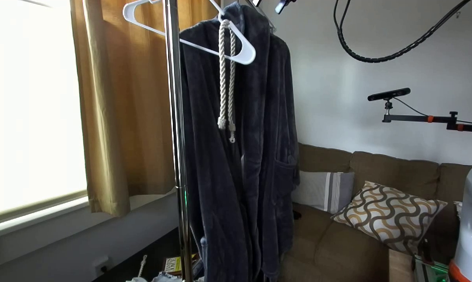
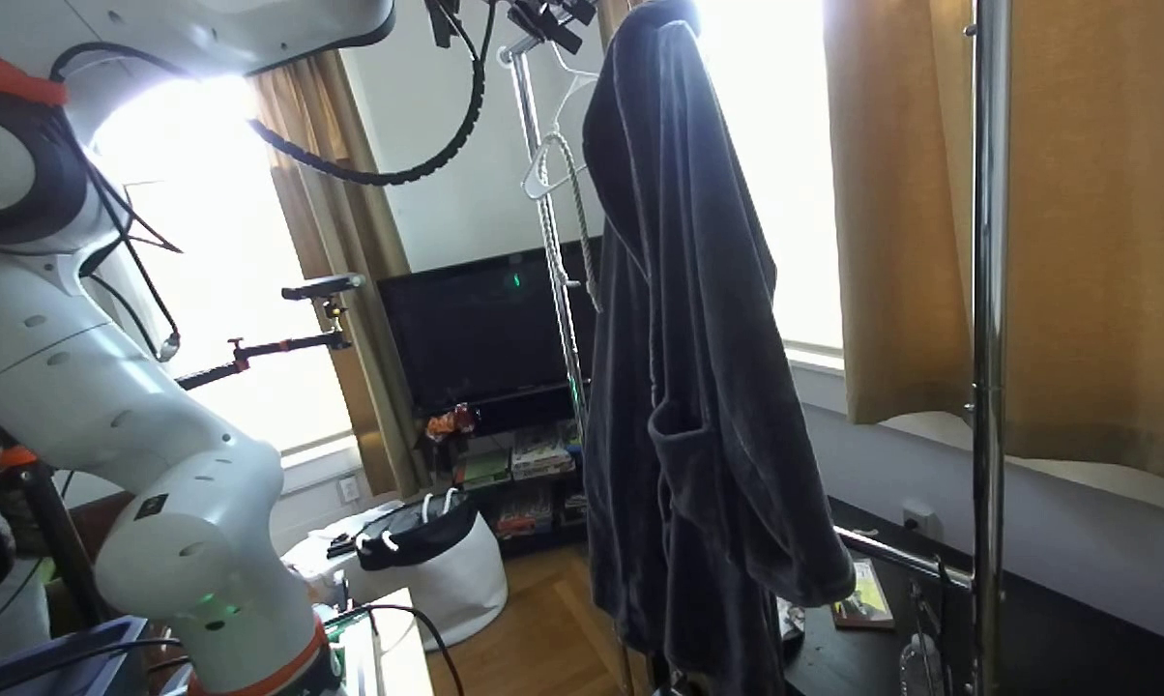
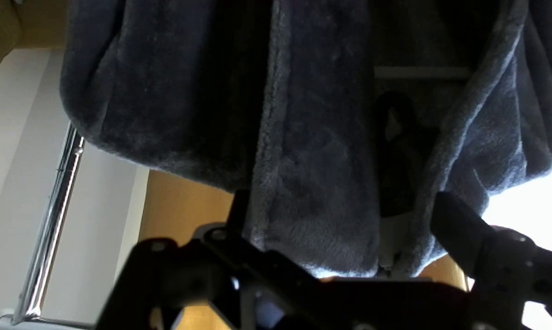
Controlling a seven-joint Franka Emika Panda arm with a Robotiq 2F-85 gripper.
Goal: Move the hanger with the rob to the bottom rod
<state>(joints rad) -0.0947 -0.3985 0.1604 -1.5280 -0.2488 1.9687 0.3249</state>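
Note:
A dark grey robe (image 1: 236,149) hangs high on the chrome rack (image 1: 172,129); it also shows in an exterior view (image 2: 683,348). Its own hanger is mostly hidden; a pale bar (image 3: 422,72) shows dimly in the robe's opening in the wrist view. A low chrome rod (image 2: 901,558) runs behind the robe near the rack's foot. In the wrist view my gripper (image 3: 342,213) is open, its fingers apart on either side of a fold of the robe (image 3: 317,151). In both exterior views the gripper is cut off by the top edge, beside the robe's top.
A white hanger with a twisted rope (image 1: 242,51) hangs beside the robe. A rack post (image 2: 988,348) stands near the curtain and window. A sofa with pillows (image 1: 391,213), a white basket (image 2: 447,570) and a television (image 2: 476,329) stand around. A black hose (image 1: 371,60) loops from the arm.

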